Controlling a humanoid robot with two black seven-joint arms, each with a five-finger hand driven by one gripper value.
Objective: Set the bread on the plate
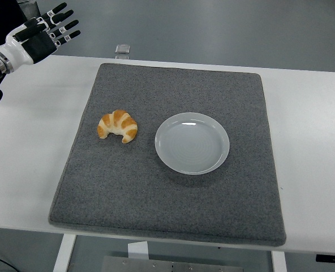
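Head view over a white bench (31,170) on which a grey felt mat (173,209) is laid. The bread (117,125), a golden croissant, is seen lying on the mat at centre left of the frame, just beside the plate (192,143) but apart from it, a strip of bare mat being visible between the two. The plate, pale and round, is shown at the centre of the mat with nothing on it. The left hand (40,35) is held at the upper left of the frame, beyond the mat's far corner and well apart from the bread; its fingers (63,25) are spread and nothing is grasped. The right hand is not seen. The task is judged not to have been begun in effect: the bread is ungrasped, and the reach, the grasp, the carry toward the right and the release onto the plate are all left to be done. A small clear object (122,51) is noted at the bench's far edge. No brand, label or legible writing is found anywhere.
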